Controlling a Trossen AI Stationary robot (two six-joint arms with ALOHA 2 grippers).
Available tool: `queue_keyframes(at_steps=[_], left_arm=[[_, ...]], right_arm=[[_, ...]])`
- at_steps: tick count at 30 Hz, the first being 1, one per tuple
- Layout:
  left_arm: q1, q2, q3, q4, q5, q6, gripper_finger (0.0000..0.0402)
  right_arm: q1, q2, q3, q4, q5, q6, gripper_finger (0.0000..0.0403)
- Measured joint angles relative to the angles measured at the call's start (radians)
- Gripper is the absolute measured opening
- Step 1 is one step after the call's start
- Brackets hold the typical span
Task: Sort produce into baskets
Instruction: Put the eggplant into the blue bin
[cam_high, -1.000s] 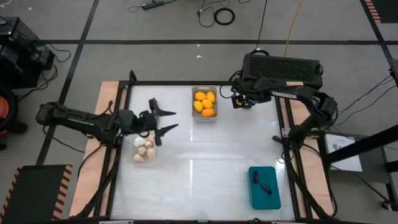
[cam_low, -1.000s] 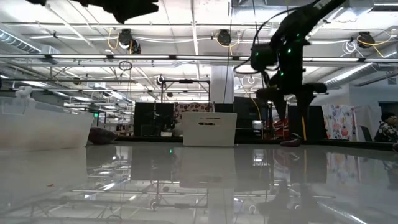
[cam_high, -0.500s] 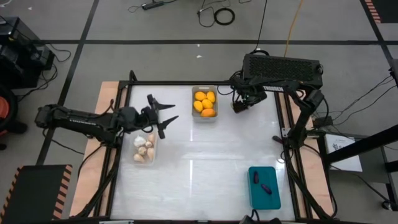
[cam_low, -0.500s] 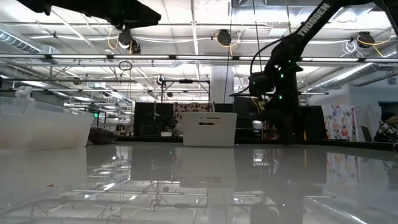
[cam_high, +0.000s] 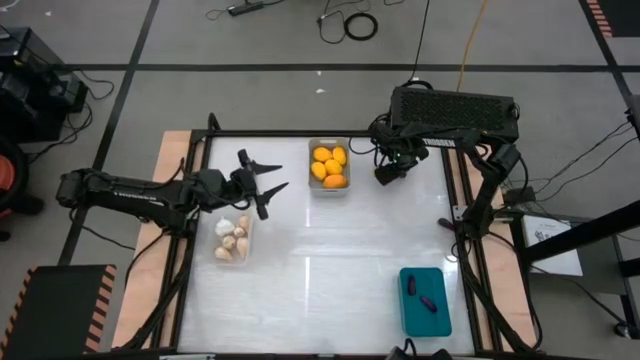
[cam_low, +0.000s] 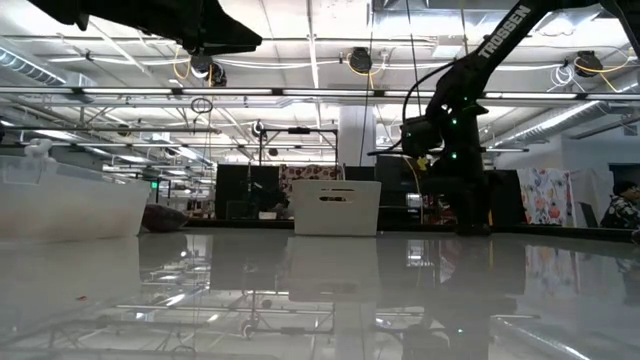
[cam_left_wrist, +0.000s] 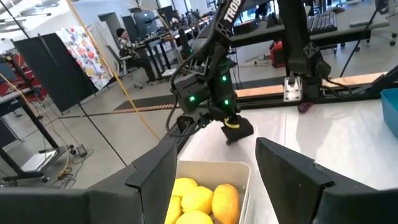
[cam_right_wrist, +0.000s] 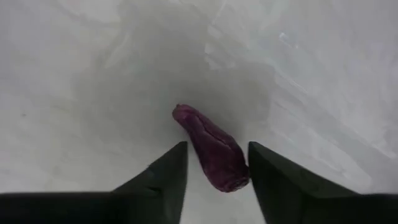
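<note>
- High view: the right gripper (cam_high: 388, 174) has dropped beside the grey bin of yellow-orange fruits (cam_high: 329, 166); the left gripper (cam_high: 266, 186) hangs open, empty.
- Right wrist view: its jaws are narrowing around a dark purple eggplant piece (cam_right_wrist: 211, 149), not clamped yet.

Grey concrete floor (cam_high: 250, 95) crossed by dark tape lines, with black cables (cam_high: 352, 22) lying loose on it; a black-and-orange hazard-striped mat (cam_high: 62, 305) sat at one corner of the table. Beyond the table the room ran deep, an open workshop under exposed ceiling trusses and pipes (cam_low: 300, 95) with bright strip lights. A colourful patterned cloth panel (cam_low: 545, 195) hung at the far side.
</note>
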Motion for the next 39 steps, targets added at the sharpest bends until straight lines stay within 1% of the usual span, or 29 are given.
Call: queue_keyframes(at_steps=[5,9,13,17,21,24,28,33,39], left_arm=[[0.000,-0.001,0.000,0.002,0.000,0.000,0.0226],[0.000,-0.001,0.000,-0.005,0.000,0.002,0.0226],[0.000,-0.001,0.000,-0.014,0.000,0.004,0.0226],[0.000,-0.001,0.000,-0.024,-0.001,0.015,0.0226],[0.000,-0.001,0.000,-0.030,-0.001,0.027,0.0226],[0.000,-0.001,0.000,-0.031,-0.001,0.027,0.0226],[0.000,-0.002,0.000,-0.031,-0.002,0.027,0.0226],[-0.005,-0.010,0.000,-0.038,-0.005,0.018,0.0226],[-0.024,-0.016,0.000,-0.042,-0.005,0.001,0.0226]], right_arm=[[0.001,-0.013,0.000,-0.030,0.000,-0.023,0.0094],[0.016,-0.061,0.006,-0.083,0.000,-0.028,0.0058],[0.053,-0.137,0.029,-0.174,-0.015,0.028,0.0046],[0.139,-0.230,0.037,-0.268,-0.111,0.123,0.0049],[0.284,-0.324,0.039,-0.351,-0.158,0.282,0.0049],[0.425,-0.387,0.039,-0.392,-0.184,0.454,0.0050],[0.638,-0.439,0.039,-0.391,-0.201,0.707,0.0050],[0.901,-0.442,0.039,-0.357,-0.201,1.026,0.0050],[1.173,-0.385,0.039,-0.236,-0.201,1.365,0.0050]])
